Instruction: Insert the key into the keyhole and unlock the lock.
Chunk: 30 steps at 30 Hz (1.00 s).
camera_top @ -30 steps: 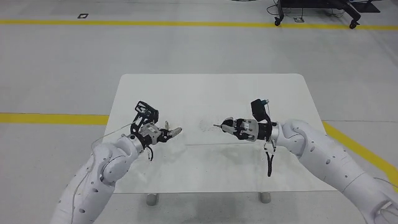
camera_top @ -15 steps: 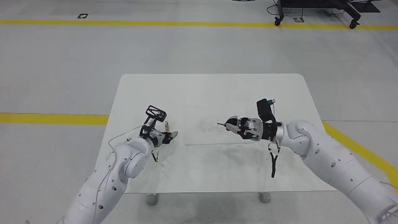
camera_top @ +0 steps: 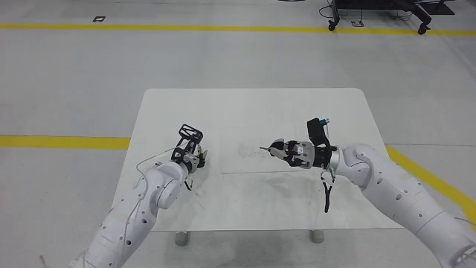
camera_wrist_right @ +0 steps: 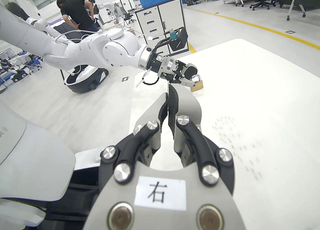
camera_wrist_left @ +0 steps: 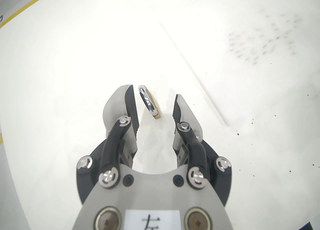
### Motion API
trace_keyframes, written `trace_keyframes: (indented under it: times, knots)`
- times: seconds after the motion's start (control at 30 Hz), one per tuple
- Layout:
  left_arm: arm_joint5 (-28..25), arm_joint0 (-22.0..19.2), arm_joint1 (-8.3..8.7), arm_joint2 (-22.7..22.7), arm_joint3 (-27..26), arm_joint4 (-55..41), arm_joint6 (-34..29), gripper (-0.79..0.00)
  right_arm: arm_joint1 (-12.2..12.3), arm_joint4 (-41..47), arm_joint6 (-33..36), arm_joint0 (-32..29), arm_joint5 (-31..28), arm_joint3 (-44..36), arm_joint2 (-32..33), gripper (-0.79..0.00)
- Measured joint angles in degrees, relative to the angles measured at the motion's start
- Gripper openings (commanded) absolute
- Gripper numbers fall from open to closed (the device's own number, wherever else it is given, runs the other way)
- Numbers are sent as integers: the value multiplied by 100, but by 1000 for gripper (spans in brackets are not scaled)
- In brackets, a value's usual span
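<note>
Top camera looks down on the table; both wrist cameras, close behind their jaws, share it

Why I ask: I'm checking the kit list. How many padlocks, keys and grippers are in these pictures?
padlock: 1
key: 1
grippers: 2, the left gripper and the right gripper
Total: 4

We see the lock from its thin edge and its broad face, but we cannot find its keyhole. From above, the left gripper covers most of the lock. The right gripper hides most of the key. Only a tiny tip pokes out, too small to make out.
</note>
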Motion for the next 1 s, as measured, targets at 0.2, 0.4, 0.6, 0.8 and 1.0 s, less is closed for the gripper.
trace_keyframes:
  times: [0.2,0.4,0.6,0.8,1.0]
  knots:
    - [15,-22,-34,-8,60,80,14,-542,0,0,0,0,0,0,0,-785]
    - [-41,-103,-75,-11,165,106,32,-566,0,0,0,0,0,0,0,-785]
    - [-75,-168,-123,26,263,127,3,-785,0,0,0,0,0,0,0,-785]
    - [-375,-191,-131,21,291,235,-44,-785,0,0,0,0,0,0,0,-785]
    - [-510,-105,-117,-123,248,223,-32,-785,0,0,0,0,0,0,0,-785]
